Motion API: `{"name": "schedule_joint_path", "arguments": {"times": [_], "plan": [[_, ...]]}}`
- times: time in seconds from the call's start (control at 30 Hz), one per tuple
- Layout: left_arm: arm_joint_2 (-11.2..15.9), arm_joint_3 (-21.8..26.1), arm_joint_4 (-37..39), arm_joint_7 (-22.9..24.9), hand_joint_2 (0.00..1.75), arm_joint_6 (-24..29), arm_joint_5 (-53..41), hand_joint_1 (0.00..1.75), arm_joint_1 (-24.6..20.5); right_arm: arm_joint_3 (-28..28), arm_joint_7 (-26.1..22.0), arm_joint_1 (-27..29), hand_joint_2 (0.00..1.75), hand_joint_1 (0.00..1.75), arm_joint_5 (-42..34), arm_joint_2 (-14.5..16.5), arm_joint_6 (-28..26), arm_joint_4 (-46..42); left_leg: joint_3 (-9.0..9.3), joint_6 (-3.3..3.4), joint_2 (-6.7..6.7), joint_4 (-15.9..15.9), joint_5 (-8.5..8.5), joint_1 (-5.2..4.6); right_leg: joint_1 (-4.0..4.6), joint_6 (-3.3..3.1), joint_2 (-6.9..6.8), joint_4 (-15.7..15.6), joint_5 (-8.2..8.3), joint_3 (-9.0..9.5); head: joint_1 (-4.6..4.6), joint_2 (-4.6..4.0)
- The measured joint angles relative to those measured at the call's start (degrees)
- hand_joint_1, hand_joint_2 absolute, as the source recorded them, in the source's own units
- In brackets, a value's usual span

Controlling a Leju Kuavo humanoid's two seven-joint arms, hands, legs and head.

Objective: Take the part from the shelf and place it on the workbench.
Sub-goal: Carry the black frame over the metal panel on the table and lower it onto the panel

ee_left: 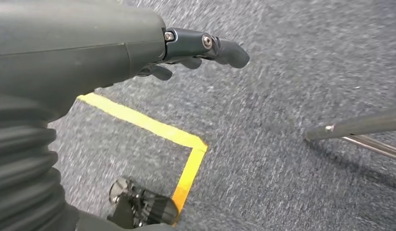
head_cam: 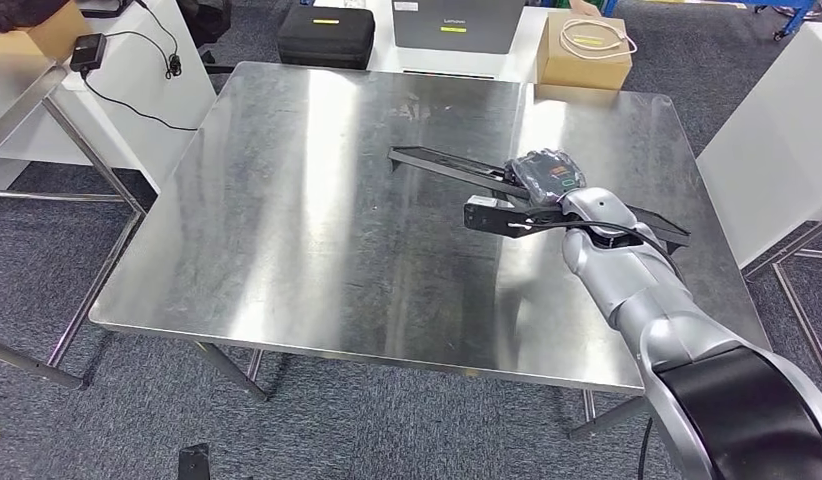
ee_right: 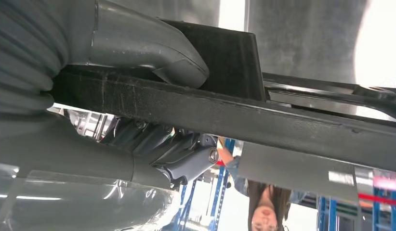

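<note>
The part [head_cam: 437, 163] is a long black bracket-like frame, seen over the right half of the steel workbench [head_cam: 317, 200]. My right hand [head_cam: 547, 175] grips it near its middle, thumb and fingers wrapped around the black bar [ee_right: 263, 118]. I cannot tell whether the part touches the bench top or hangs just above it. My left hand [ee_left: 196, 48] hangs beside my body over grey carpet, its fingers apart and holding nothing.
A cardboard box [head_cam: 584, 48] with a coiled cable, a black case [head_cam: 326, 35] and a grey device [head_cam: 455, 22] sit on a white table behind the bench. White tables stand at left and right. A person [ee_right: 263, 207] stands beyond the part. Yellow floor tape [ee_left: 152, 127] marks the carpet.
</note>
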Motion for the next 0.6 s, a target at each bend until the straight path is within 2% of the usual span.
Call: {"name": "schedule_joint_path", "arguments": {"times": [0.03,0.07,0.1,0.17,0.2,0.23,0.3,0.33,0.37,0.43,0.47,0.5,0.53,0.57,0.6], "plan": [[-0.03,0.13,0.00,-0.01,1.75,-0.15,0.10,0.00,0.04,-0.01,-0.02,0.13,1.75,1.75,0.01,-0.05,0.00,0.09,0.03,-0.05,-0.11,0.05,-0.07,0.00,-0.04,0.45,-0.01,-0.74,0.87,-0.06,0.01,0.00],[-0.07,0.23,0.00,-0.01,1.75,-0.17,0.14,0.00,0.06,-0.03,-0.05,0.15,1.75,1.75,0.01,-0.10,-0.01,0.14,0.07,-0.19,-0.20,0.18,-0.19,0.00,-0.13,0.97,-0.06,-3.95,2.58,1.13,0.01,0.00],[-0.11,0.31,0.00,-0.02,1.75,-0.17,0.15,0.00,0.05,-0.08,-0.09,0.03,1.75,1.75,0.01,-0.12,-0.01,0.15,0.03,-0.47,-0.27,0.48,-0.41,-0.05,-0.28,1.33,-0.25,-8.61,4.61,3.08,0.02,0.00],[-0.17,0.49,0.00,-0.04,1.75,-0.17,0.16,0.00,0.02,-0.16,-0.18,-0.28,1.75,1.75,0.01,-0.08,-0.04,0.16,-0.19,-1.15,-0.38,1.23,-1.02,-0.36,-0.39,1.26,-0.47,-15.76,7.60,6.51,-0.04,0.00],[-0.20,0.60,0.00,-0.05,1.75,-0.15,0.17,0.00,0.04,-0.20,-0.22,-0.36,1.75,1.75,0.02,-0.05,-0.06,0.17,-0.31,-1.45,-0.41,1.51,-1.24,-0.48,-0.39,0.90,-0.53,-17.20,8.18,7.26,-0.06,0.00],[-0.21,0.68,0.00,-0.04,1.75,-0.10,0.18,0.00,0.06,-0.21,-0.26,-0.39,1.75,1.75,0.03,-0.02,-0.08,0.19,-0.37,-1.66,-0.42,1.63,-1.35,-0.54,-0.34,0.49,-0.45,-17.14,8.27,7.38,-0.08,0.00],[-0.18,0.80,0.00,-0.03,1.75,0.07,0.19,0.00,0.13,-0.27,-0.30,-0.47,1.75,1.75,0.07,0.04,-0.09,0.21,-0.57,-2.11,-0.36,2.21,-1.79,-0.38,-0.75,-0.19,-0.41,-17.18,8.40,7.48,-0.07,0.00],[-0.17,0.84,0.00,-0.03,1.75,0.20,0.19,0.00,0.15,-0.32,-0.31,-0.55,1.75,1.75,0.09,0.10,-0.09,0.22,-1.08,-2.47,-0.27,3.48,-2.68,-0.25,-0.96,-0.52,-0.41,-17.22,8.43,7.61,-0.19,0.00],[-0.15,0.88,0.00,-0.03,1.75,0.35,0.19,0.00,0.15,-0.36,-0.32,-0.62,1.75,1.75,0.12,0.20,-0.09,0.22,-2.12,-2.89,-0.13,5.90,-4.12,-0.06,-1.14,-0.78,-0.39,-17.26,8.44,7.74,-0.32,0.00],[-0.17,1.00,0.00,-0.03,1.75,0.66,0.19,0.00,0.17,-0.40,-0.33,-0.66,1.75,1.75,0.21,0.38,-0.09,0.24,-5.71,-3.66,0.16,13.51,-7.81,0.37,-1.05,-1.08,-0.33,-17.21,8.36,7.84,-0.58,0.00],[-0.19,1.06,0.00,-0.03,1.75,0.71,0.20,0.00,0.19,-0.40,-0.34,-0.64,1.75,1.75,0.28,0.43,-0.09,0.27,-7.46,-3.89,0.24,16.84,-8.95,0.54,-1.00,-1.11,-0.30,-17.18,8.33,7.85,-0.58,0.00],[-0.20,1.12,0.00,-0.04,1.75,0.73,0.22,0.00,0.23,-0.40,-0.34,-0.59,1.75,1.75,0.34,0.44,-0.09,0.32,-8.47,-4.01,0.27,18.51,-9.09,0.66,-0.97,-1.13,-0.27,-17.15,8.29,7.88,-0.59,0.00],[-0.21,1.17,0.00,-0.05,1.75,0.70,0.23,0.00,0.28,-0.40,-0.34,-0.56,1.75,1.75,0.38,0.45,-0.09,0.37,-8.21,-4.11,0.29,17.58,-7.96,0.79,-0.99,-1.20,-0.26,-17.13,8.22,7.96,-0.59,0.00],[-0.21,1.23,0.00,-0.07,1.75,0.63,0.26,0.00,0.31,-0.41,-0.34,-0.55,1.75,1.75,0.37,0.47,-0.09,0.41,-6.81,-4.35,0.31,14.48,-5.93,1.00,-1.03,-1.31,-0.25,-17.08,8.12,8.08,-0.58,0.00],[-0.21,1.31,0.00,-0.11,1.75,0.59,0.27,0.00,0.33,-0.42,-0.34,-0.60,1.75,1.75,0.28,0.49,-0.09,0.44,-4.65,-4.79,0.35,10.02,-3.80,1.29,-0.95,-1.34,-0.24,-16.98,7.95,8.21,-0.58,0.00]]}}
